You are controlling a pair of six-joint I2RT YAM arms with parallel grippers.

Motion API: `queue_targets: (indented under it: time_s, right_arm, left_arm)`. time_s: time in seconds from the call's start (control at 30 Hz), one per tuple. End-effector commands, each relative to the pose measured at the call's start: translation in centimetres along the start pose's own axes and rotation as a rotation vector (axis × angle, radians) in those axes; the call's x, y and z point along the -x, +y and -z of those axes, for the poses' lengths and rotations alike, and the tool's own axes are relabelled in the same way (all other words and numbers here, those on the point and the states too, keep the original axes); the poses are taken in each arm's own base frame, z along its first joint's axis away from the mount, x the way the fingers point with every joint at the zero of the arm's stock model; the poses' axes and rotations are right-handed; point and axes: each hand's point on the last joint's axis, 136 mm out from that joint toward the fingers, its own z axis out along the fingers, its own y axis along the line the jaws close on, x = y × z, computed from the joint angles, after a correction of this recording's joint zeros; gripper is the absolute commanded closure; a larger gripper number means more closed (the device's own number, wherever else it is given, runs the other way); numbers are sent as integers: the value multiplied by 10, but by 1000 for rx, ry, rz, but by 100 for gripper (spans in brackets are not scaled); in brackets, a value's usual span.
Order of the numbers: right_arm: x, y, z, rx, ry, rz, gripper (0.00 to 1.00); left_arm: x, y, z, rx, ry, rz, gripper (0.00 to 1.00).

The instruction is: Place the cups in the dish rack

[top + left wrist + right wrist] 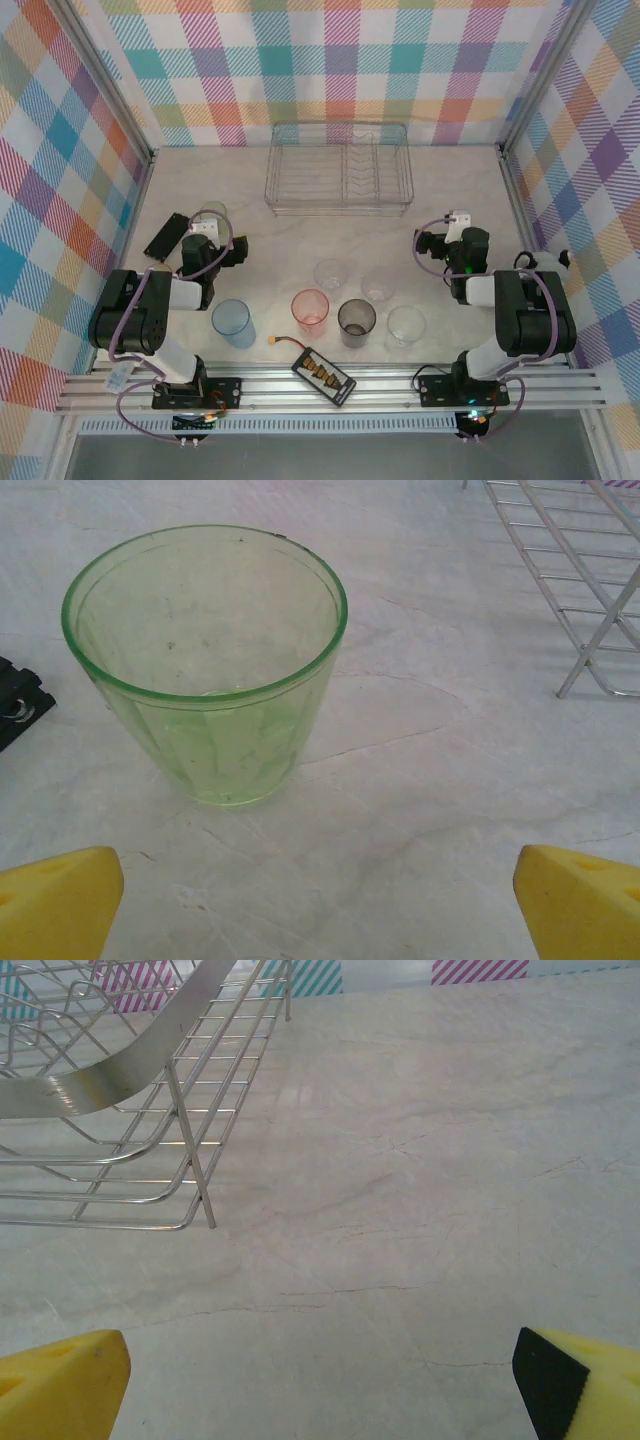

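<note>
From above, the left gripper half hides the green cup; it is spread wide, close before the cup. The right gripper, wide too, sits low near the dish rack.

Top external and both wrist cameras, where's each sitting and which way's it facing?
Top external: above, behind the arms, looking down on table, both arms.
Left wrist: on left arm, facing a green cup; left claw yellow fingertips show.
Right wrist: facing bare table and dish rack; right claw fingertips show.
Shared: both wrist views catch the dish rack.
</note>
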Motion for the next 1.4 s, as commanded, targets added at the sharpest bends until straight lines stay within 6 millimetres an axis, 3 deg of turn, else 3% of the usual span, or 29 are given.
queue_targets:
  time_s: [0.0, 0.97, 1.03, 1.13, 1.23, 1.37]
  right_arm:
    - [6, 3, -2, 9, -20, 15, 1]
    - [6, 3, -1, 9, -24, 14, 1]
    - [14, 1, 5, -16, -49, 15, 1]
    - [36, -12, 23, -132, -49, -21, 1]
    - [36, -49, 42, -353, 60, -278, 1]
    - [50, -21, 42, -191, 170, -377, 1]
  left_arm:
    - [15, -2, -2, -11, -39, -13, 0]
    - [14, 3, -3, 20, -36, -1, 0]
    - [16, -1, -1, -1, -43, -11, 0]
    - [26, -10, 5, -18, -49, -45, 0]
    - [41, 1, 15, 67, -57, -22, 0]
    - [73, 8, 36, 133, -139, -5, 0]
